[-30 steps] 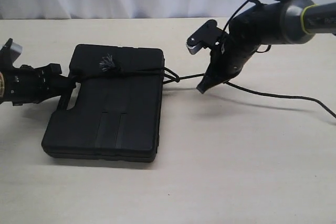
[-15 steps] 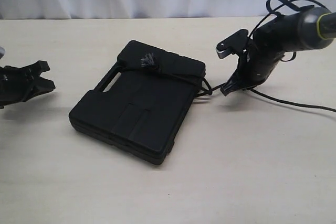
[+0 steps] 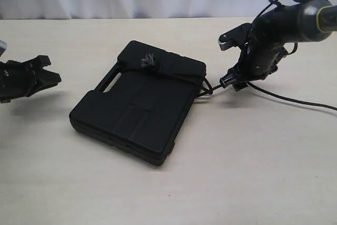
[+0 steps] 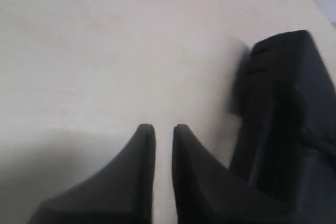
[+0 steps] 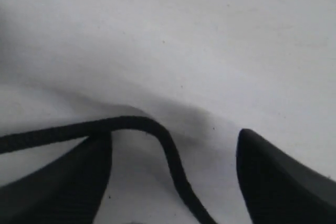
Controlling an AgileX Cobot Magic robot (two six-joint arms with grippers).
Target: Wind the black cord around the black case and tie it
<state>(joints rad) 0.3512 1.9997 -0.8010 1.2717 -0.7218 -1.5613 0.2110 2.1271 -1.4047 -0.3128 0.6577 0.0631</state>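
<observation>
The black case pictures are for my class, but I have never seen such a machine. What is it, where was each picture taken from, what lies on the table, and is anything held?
This is a robot with two arms, each ending in a pincer. One picture looks at the whole scene from off the arms; the other two come from cameras on the wrists, looking along each pincer. On the pale table lies a flat black case with a black cord running across its top and off one edge. The left pincer stands clear of the case, its jaws slightly apart on nothing. The right pincer is wide open; the cord passes loosely through its gap, so nothing is gripped.
</observation>
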